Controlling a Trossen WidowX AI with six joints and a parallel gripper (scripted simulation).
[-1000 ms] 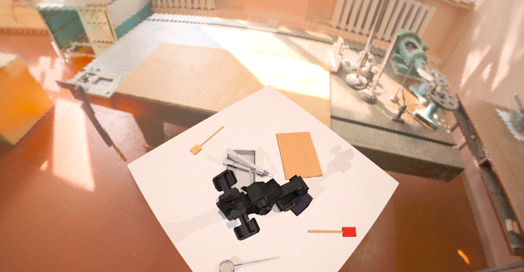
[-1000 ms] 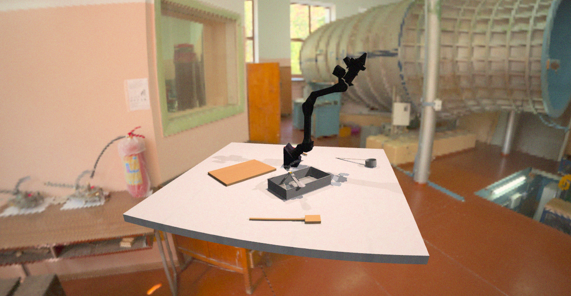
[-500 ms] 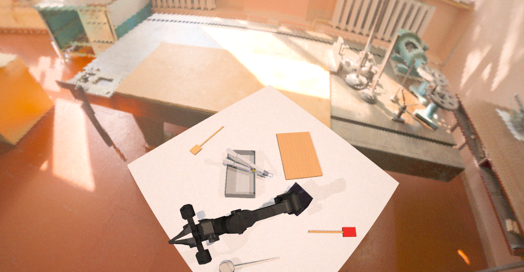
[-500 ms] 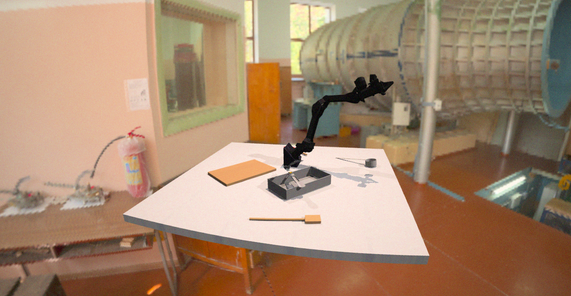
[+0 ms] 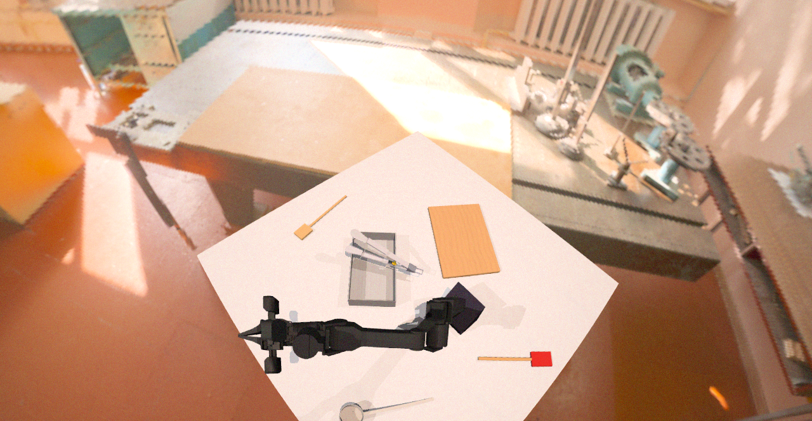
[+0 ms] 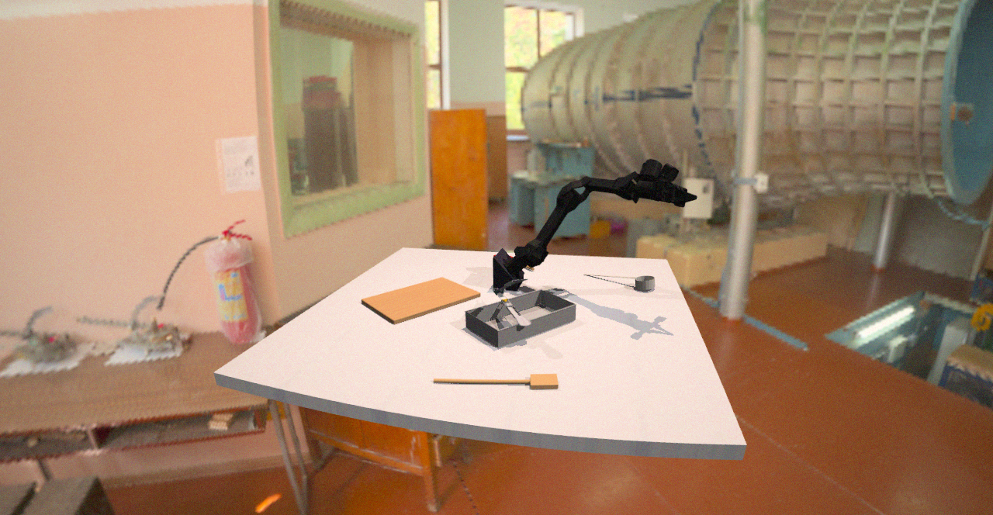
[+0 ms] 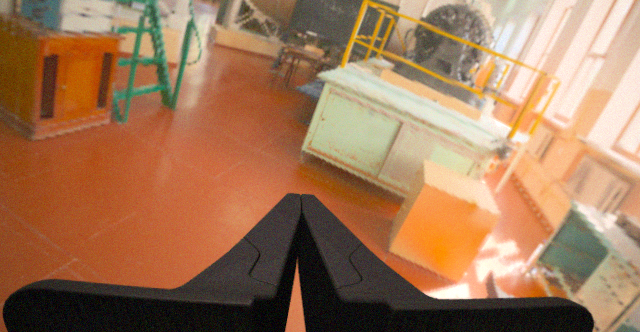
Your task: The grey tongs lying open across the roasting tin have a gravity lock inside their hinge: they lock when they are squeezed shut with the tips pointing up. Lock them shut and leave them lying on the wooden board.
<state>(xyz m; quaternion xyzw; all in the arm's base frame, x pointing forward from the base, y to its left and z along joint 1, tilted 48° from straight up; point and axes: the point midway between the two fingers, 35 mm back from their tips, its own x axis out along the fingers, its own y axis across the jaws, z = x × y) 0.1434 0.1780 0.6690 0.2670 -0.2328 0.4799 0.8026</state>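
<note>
The grey tongs [image 5: 357, 252] [image 6: 515, 314] lie open in a narrow V across the roasting tin [image 5: 372, 303] [image 6: 538, 326]. Their hinge end reaches past the tin's rim on the side of the wooden board [image 5: 465, 242] [image 6: 420, 298], and their spread ends are at the opposite rim in the top view. The board is bare. My gripper [image 5: 239, 335] [image 6: 695, 197] [image 7: 299, 206] is shut and empty, its fingertips touching. It is held high, far from the tongs, and points out over the table's edge.
A wooden spatula [image 5: 302, 231] [image 6: 543, 381] lies beyond the tin. A red-headed spatula [image 5: 541, 358] and a round pan with a thin handle [image 5: 351, 411] [image 6: 644, 282] lie on the arm's other side. The arm's dark base [image 5: 468, 310] stands near the board.
</note>
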